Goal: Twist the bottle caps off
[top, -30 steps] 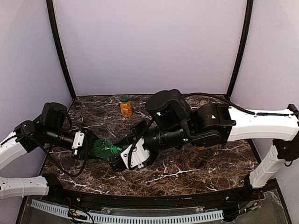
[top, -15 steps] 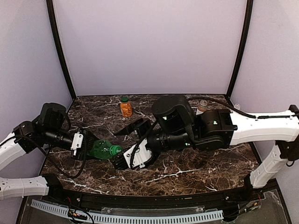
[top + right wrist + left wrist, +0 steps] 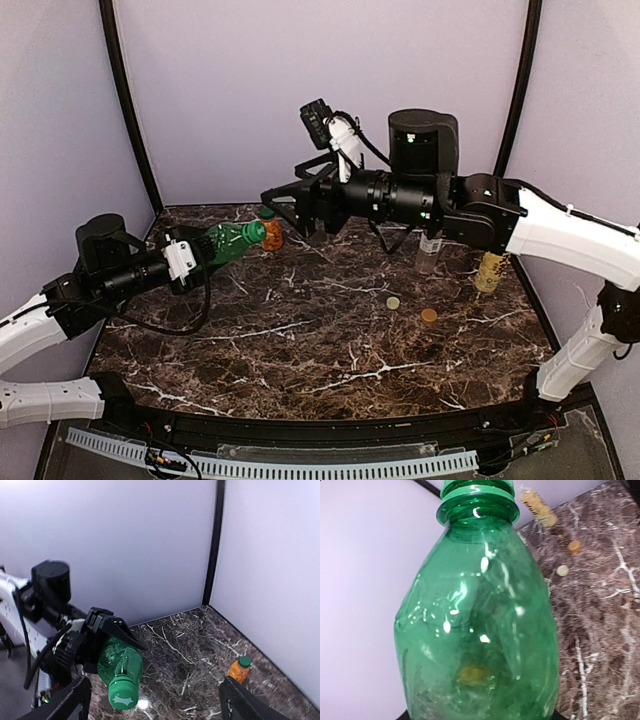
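Observation:
My left gripper (image 3: 200, 256) is shut on the body of the all-green bottle (image 3: 230, 241), holding it tilted above the table's back left. Its green cap (image 3: 122, 695) is on and points at my right gripper (image 3: 284, 208). That gripper hangs open just short of the cap, with nothing between its fingers (image 3: 67, 702). The green bottle (image 3: 480, 620) fills the left wrist view. The squat orange bottle (image 3: 272, 236) stands upright behind the cap. The clear bottle with the brown label (image 3: 432, 246) and the pale yellow bottle (image 3: 489, 271) stand at the right.
Two loose caps lie on the marble right of centre: a pale one (image 3: 393, 302) and an orange one (image 3: 429, 315). Lilac walls with black corner posts (image 3: 131, 110) close the back and sides. My right arm (image 3: 470, 205) stretches across the back of the table.
My right gripper has let go at the green bottle's cap, opened, and swung up to the back. My left arm has lifted the green bottle a little higher and toward the back.

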